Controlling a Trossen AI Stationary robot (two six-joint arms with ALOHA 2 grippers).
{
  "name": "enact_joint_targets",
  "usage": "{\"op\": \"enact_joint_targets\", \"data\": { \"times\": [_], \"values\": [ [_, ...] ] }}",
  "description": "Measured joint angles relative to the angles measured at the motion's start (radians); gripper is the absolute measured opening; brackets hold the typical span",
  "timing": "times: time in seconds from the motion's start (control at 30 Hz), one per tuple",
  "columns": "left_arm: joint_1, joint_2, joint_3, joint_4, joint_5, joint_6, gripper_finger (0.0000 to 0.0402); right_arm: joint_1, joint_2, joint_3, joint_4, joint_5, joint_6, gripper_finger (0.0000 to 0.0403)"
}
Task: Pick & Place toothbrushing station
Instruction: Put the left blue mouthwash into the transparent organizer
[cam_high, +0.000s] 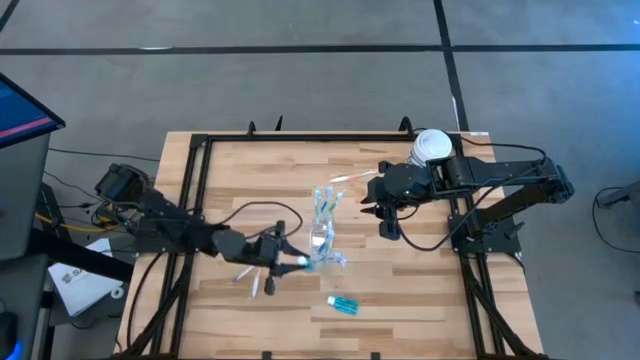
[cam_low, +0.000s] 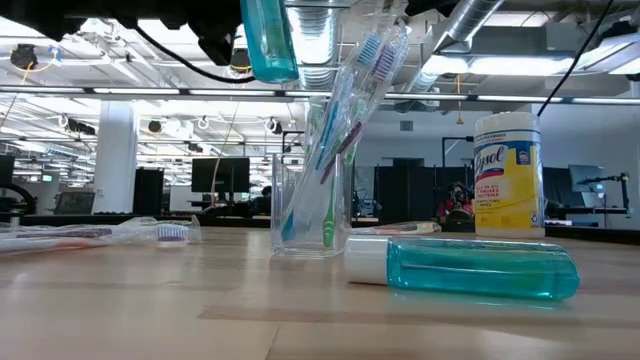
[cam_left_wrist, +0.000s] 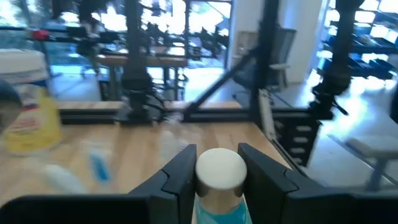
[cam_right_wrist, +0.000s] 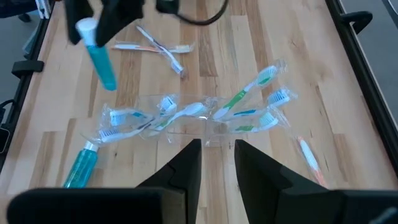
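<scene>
A clear tumbler (cam_high: 322, 243) stands upright mid-table with several toothbrushes (cam_low: 345, 90) leaning in it. My left gripper (cam_high: 290, 262) is just left of it, shut on a small blue tube (cam_right_wrist: 99, 59) with a white cap. A second blue tube (cam_high: 342, 305) lies on its side nearer the front edge. Loose toothbrushes lie flat to the left (cam_high: 255, 282) and toward the far side (cam_high: 355, 177). My right gripper (cam_high: 385, 215) hovers right of the tumbler, open and holding nothing. My left gripper pinches the tube between its two fingers at its upper end, by the white cap (cam_left_wrist: 221, 168). The fingers come in about level from the table's left. The tube hangs cap-up, slightly tilted, its blue body (cam_low: 268, 40) lifted clear of the table.
A yellow container with a white lid (cam_high: 432, 147) stands at the far right, behind my right arm. Black frame rails (cam_high: 190, 200) run along the table's edges. Bare wood lies along the near edge, right of the lying tube.
</scene>
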Motion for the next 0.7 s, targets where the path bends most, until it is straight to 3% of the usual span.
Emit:
{"op": "enact_joint_targets", "data": {
  "times": [0.7],
  "values": [
    [0.221,-0.029,-0.024,-0.008,0.0,-0.008,0.01,0.0,0.0,0.0,0.007,0.0,0.0,0.0087]
  ]
}}
